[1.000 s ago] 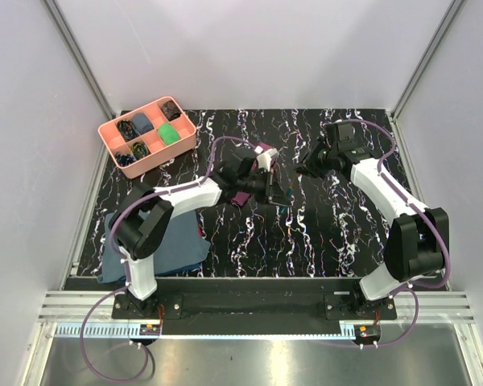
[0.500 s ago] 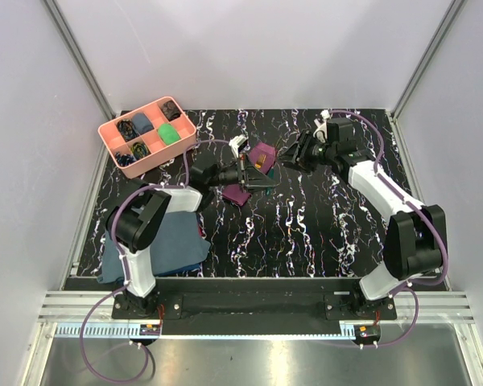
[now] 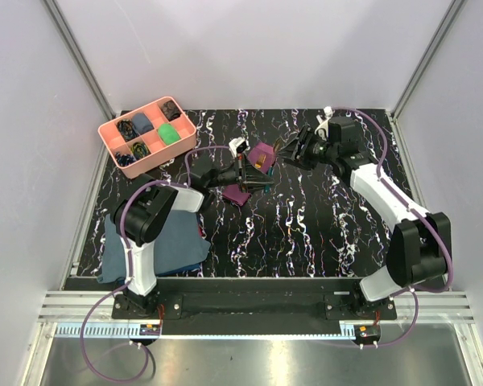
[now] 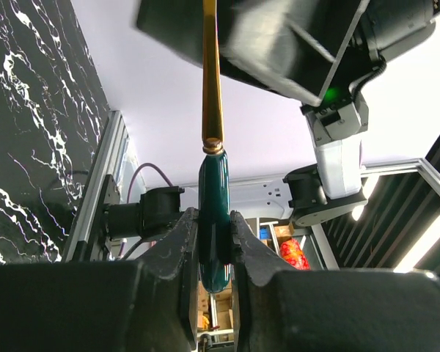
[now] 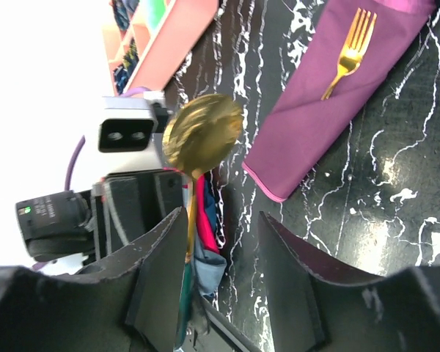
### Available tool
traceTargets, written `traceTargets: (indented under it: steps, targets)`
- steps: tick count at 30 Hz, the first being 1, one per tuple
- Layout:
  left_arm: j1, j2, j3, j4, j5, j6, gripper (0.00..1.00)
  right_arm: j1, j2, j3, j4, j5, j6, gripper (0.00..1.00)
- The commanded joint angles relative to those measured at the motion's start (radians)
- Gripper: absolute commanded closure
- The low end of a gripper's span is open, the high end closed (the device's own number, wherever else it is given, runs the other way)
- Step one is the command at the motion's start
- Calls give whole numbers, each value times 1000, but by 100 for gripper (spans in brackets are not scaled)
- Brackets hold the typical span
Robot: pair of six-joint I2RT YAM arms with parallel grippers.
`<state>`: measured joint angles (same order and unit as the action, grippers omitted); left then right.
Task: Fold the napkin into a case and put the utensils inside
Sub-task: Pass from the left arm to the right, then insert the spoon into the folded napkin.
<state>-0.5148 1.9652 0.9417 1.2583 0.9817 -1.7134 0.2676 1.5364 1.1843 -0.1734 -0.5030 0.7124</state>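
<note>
Left gripper [image 4: 214,229]: jaws clamped on spoon [image 4: 211,88] by green handle, above mid-bench. Right gripper [image 5: 220,224]: jaws apart, spoon shaft between them, not gripped. Beyond: case [image 5: 308,121] folded, flat on bench [image 5: 367,205], fork [image 5: 346,55] tucked inside. Remaining, likely: spoon into case.

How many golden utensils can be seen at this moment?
2. The fork sits tucked in the purple case; the spoon is held by its green handle in the left claw. Others may be hidden inside the case.
</note>
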Motion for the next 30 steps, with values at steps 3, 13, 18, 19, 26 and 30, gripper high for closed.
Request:
traceTargets:
  steps: [3, 13, 18, 19, 26, 30]
  targets:
    - [4, -23, 2, 214, 22, -14, 100, 21, -47, 15, 20, 1, -2, 48]
    - [4, -26, 2, 246, 20, -45, 100, 74, 39, 52, 98, -58, 45, 61]
    - [19, -31, -18, 248, 26, -40, 96, 74, 50, 69, 86, -26, 47, 100]
    - [44, -35, -32, 219, 19, -31, 84, 73, 57, 99, 49, -13, 36, 100]
    - [174, -250, -25, -879, -124, 648, 39, 107, 212, 288, -161, 292, 19, 100]
    - [197, -287, 78, -1275, -336, 928, 42, 148, 333, 388, -199, 470, 80, 100]
